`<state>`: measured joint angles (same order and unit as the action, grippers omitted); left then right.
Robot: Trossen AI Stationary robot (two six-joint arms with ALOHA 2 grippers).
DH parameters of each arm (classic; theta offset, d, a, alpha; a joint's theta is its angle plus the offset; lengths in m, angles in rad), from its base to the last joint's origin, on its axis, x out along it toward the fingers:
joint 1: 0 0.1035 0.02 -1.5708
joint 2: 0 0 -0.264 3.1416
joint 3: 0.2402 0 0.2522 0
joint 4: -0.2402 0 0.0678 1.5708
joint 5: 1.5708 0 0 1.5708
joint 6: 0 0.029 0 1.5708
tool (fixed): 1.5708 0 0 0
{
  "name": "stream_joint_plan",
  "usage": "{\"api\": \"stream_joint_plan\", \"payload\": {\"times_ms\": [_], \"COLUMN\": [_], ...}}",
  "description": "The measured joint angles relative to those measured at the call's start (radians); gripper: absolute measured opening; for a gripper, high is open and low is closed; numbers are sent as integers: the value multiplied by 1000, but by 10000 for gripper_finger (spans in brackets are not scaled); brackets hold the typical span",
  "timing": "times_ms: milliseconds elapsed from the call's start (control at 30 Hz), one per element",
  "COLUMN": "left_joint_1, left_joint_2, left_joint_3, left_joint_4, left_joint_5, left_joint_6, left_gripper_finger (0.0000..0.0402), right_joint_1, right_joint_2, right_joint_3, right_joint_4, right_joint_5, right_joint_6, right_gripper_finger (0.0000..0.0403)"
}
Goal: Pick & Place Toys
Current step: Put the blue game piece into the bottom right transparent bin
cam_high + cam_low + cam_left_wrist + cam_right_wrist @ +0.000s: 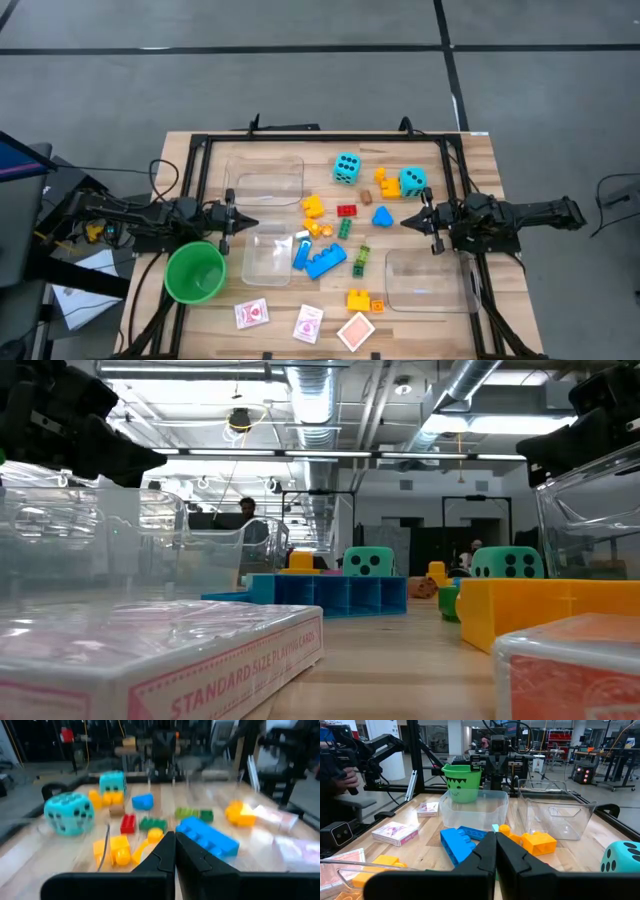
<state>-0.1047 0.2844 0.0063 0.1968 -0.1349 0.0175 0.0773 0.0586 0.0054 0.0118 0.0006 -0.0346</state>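
The left gripper [252, 223] and right gripper [405, 222] are hovering with fingers fully closed, holding nothing, facing each other across the surface [480, 170]. Between them are lying the bricks [325, 262] and two dice [347, 168]; the playing cards [252, 314] are lying along the near edge.

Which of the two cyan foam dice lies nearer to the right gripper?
The cyan foam die just beside the right gripper; the other die sits farther left.
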Motion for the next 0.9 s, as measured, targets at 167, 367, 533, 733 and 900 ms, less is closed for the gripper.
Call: {"api": "stream_joint_plan", "payload": {"times_ms": [167, 367, 533, 733, 900], "left_joint_1": [0, 0, 0, 0, 0], "left_joint_2": [0, 0, 0, 0, 4], "left_joint_3": [0, 0, 0, 0, 0], "left_joint_4": [175, 442, 621, 712, 766], "left_joint_5": [-1, -1, -5, -72, -163], "left_joint_6": [-62, -68, -33, 7, 67], "left_gripper_finger": [0, 0, 0, 2, 39], "right_joint_1": [-10, -6, -8, -8, -8], "right_joint_2": [0, 0, -1, 0, 0], "right_joint_3": [0, 8, 30, 31, 33], "right_joint_4": [101, 325, 479, 500, 501], "right_joint_5": [26, 26, 51, 79, 79], "right_joint_6": [-83, 43, 13, 12, 12], "right_gripper_finger": [0, 0, 0, 0, 4]}}
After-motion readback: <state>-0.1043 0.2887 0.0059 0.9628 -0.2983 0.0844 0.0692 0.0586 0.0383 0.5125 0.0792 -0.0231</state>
